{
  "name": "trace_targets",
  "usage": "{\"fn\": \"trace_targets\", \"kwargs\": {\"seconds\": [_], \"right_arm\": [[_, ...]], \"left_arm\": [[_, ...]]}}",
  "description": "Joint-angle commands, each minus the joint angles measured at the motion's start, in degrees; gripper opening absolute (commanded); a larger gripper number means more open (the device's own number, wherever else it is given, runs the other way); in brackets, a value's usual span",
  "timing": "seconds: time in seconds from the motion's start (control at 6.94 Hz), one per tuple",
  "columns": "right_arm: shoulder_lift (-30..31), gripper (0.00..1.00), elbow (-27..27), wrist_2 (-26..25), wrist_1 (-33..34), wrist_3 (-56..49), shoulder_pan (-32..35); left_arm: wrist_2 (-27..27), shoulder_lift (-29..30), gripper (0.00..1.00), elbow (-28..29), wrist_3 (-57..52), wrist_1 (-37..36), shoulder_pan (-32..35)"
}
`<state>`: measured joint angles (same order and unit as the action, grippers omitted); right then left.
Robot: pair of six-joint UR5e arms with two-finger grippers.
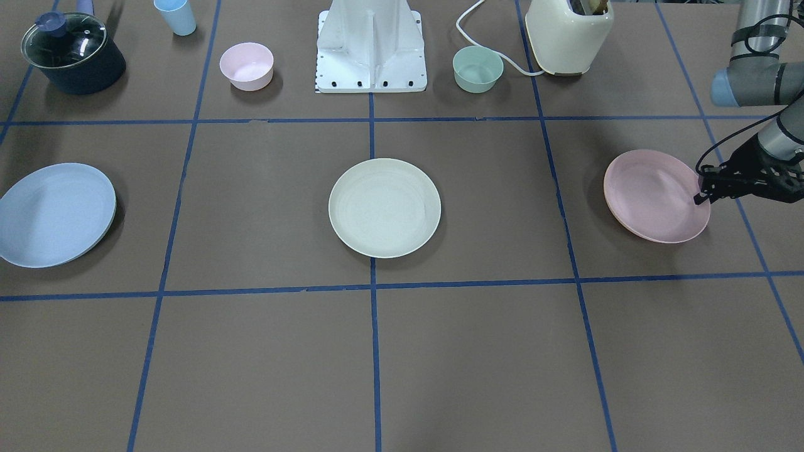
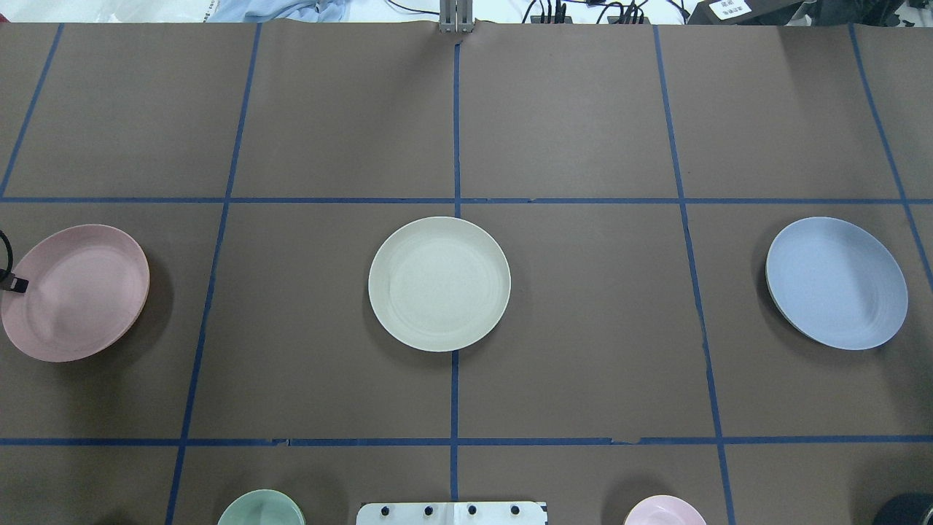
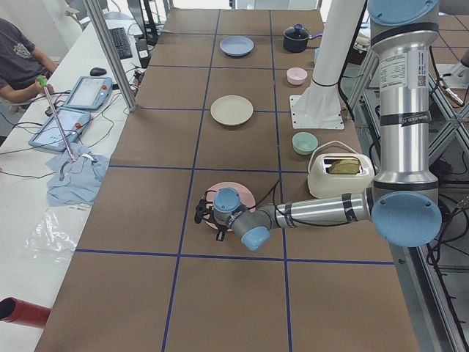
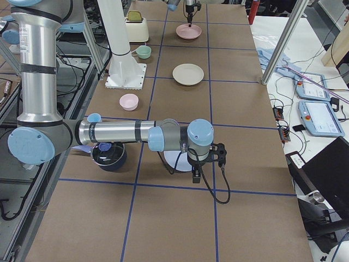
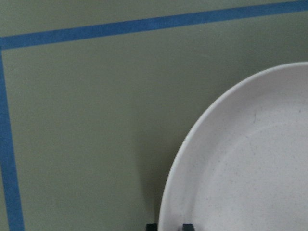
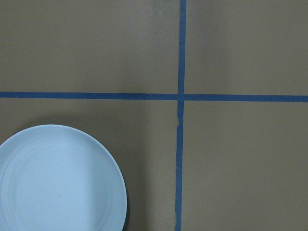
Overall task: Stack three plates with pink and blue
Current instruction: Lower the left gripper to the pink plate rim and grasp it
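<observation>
The pink plate (image 1: pixel 653 196) lies at the table's left end by my left arm; it also shows in the overhead view (image 2: pixel 73 292). My left gripper (image 1: pixel 699 198) is at its outer rim. In the left wrist view both fingertips (image 5: pixel 187 226) straddle that rim (image 5: pixel 202 159), close together and closing on it. The cream plate (image 1: pixel 384 207) lies in the middle. The blue plate (image 1: pixel 55 213) lies at the right end and shows in the right wrist view (image 6: pixel 57 183). My right gripper (image 4: pixel 195 174) hangs above it; it is open.
Along the robot's side stand a dark pot with a glass lid (image 1: pixel 72 53), a small blue cup (image 1: pixel 176 16), a small pink bowl (image 1: pixel 246 66), the white robot base (image 1: pixel 372 50), a green bowl (image 1: pixel 477 69) and a cream toaster (image 1: pixel 568 34). An operator (image 3: pixel 18 62) sits beside the table.
</observation>
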<state>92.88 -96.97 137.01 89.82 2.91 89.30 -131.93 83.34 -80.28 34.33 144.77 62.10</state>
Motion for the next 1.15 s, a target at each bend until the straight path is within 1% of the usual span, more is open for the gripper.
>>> {"fn": "trace_targets", "kwargs": {"seconds": [0.0, 0.14, 0.29, 0.58, 0.72, 0.86, 1.01], "right_arm": [[0.02, 1.00, 0.11, 0.01, 0.00, 0.07, 0.00], [0.02, 1.00, 0.20, 0.01, 0.00, -0.01, 0.00], [0.02, 1.00, 0.11, 0.01, 0.00, -0.01, 0.00], [-0.07, 1.00, -0.06, 0.01, -0.09, -0.01, 0.00], [-0.16, 1.00, -0.15, 0.36, -0.09, -0.19, -0.09], [-0.16, 1.00, -0.07, 0.89, -0.17, -0.19, -0.17], [-0.16, 1.00, 0.46, 0.72, -2.18, -0.01, -0.70]], "left_arm": [[-2.45, -1.33, 0.00, -1.98, -0.06, -0.01, 0.21], [-2.72, -1.33, 0.00, -2.16, -0.06, -0.10, 0.56], [-5.50, -1.16, 0.00, -2.50, -0.06, -0.10, 2.21], [-12.79, -0.37, 0.00, -2.95, 0.12, -0.19, 7.22], [-15.09, 0.94, 0.00, -3.21, 0.99, -0.19, 7.85], [-14.76, 3.13, 0.00, -3.65, 6.48, -0.19, 7.94], [-14.32, 5.24, 0.00, -4.78, 13.76, -0.19, 7.94]]}}
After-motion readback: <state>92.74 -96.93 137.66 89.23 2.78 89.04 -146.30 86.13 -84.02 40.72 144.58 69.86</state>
